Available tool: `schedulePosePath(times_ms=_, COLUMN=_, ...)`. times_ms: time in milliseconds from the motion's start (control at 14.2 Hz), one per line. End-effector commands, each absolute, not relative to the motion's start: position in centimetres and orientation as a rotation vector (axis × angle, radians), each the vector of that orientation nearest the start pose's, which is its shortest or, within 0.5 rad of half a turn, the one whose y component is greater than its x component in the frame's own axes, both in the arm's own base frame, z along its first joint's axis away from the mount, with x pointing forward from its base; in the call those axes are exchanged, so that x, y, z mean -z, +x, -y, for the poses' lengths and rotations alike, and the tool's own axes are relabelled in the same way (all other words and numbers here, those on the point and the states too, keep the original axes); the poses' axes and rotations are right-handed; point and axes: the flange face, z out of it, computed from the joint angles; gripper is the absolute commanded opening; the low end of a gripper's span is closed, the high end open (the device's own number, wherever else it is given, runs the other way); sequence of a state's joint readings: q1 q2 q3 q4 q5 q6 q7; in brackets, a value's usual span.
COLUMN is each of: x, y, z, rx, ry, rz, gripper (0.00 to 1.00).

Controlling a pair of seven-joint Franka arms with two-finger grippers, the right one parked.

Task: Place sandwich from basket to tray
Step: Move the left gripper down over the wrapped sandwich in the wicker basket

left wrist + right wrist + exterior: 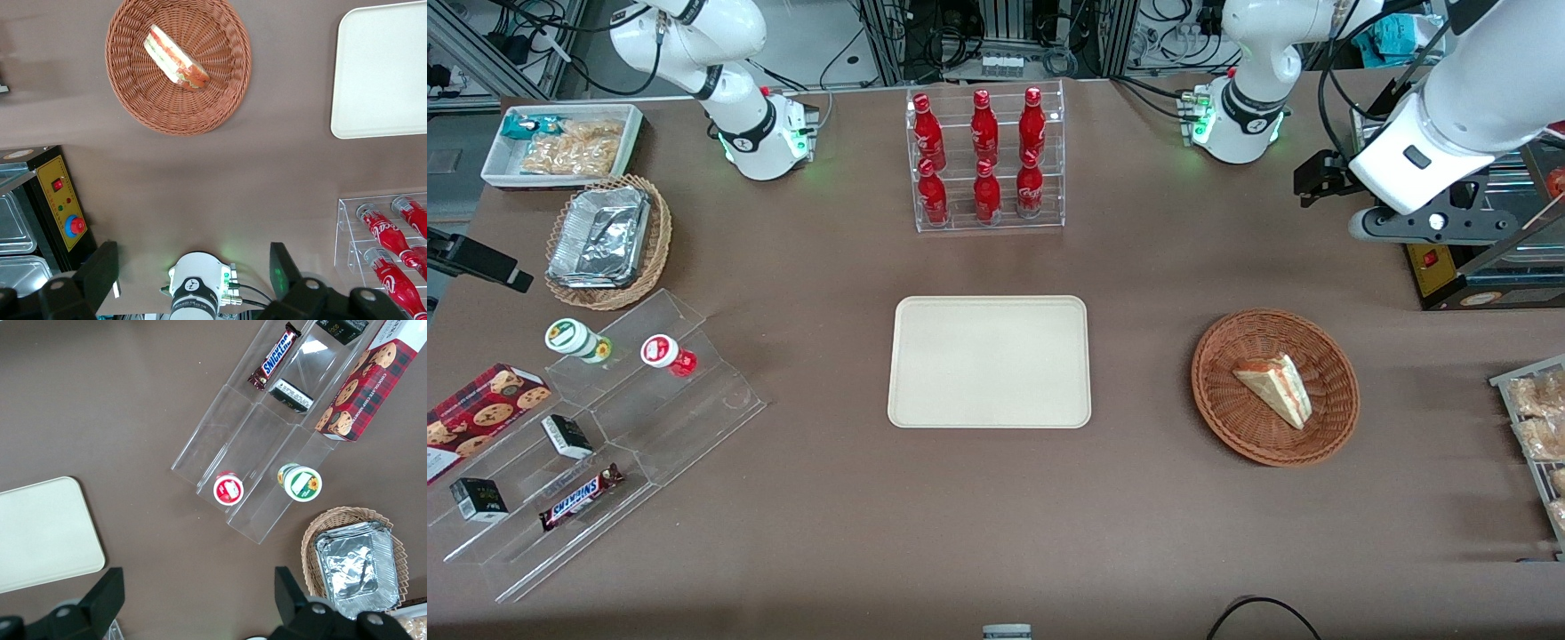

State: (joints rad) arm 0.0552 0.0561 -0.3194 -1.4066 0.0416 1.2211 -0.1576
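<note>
The sandwich (1276, 387) (175, 59), a pale bread wedge with red and green filling along its cut edge, lies in the round reddish-brown basket (1218, 356) (133, 93). The beige tray (989, 360) (383, 73) lies flat at the table's middle with nothing on it, beside the basket toward the parked arm's end. My gripper (1316, 182) (193, 257) hangs high over the table, farther from the front camera than the basket and well apart from it. Its fingers (100, 273) stand wide open with nothing between them.
A clear rack of red bottles (987, 160) stands farther back than the tray. A black machine with a yellow panel (1449, 267) sits close under my gripper. A rack of pastries (1538, 418) lies at the working arm's end; a stepped acrylic stand (605, 427) with snacks lies at the parked arm's.
</note>
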Motion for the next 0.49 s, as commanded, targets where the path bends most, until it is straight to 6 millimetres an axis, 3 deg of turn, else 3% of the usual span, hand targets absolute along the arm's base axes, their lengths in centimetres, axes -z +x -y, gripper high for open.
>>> schedulePosePath(times_ms=0, x=-65.0, y=51.1, z=13.1, rx=-0.327, ry=-3.034, rz=-0.155, gripper=1.0)
schedulePosePath(times_ms=282, x=-64.4, y=51.5, z=13.0, rx=-0.31, ry=-3.029, rz=-0.144, gripper=1.0)
schedulePosePath(times_ms=424, x=-63.0, y=51.8, z=12.6, rx=-0.328, ry=-3.024, rz=-0.133, gripper=1.0)
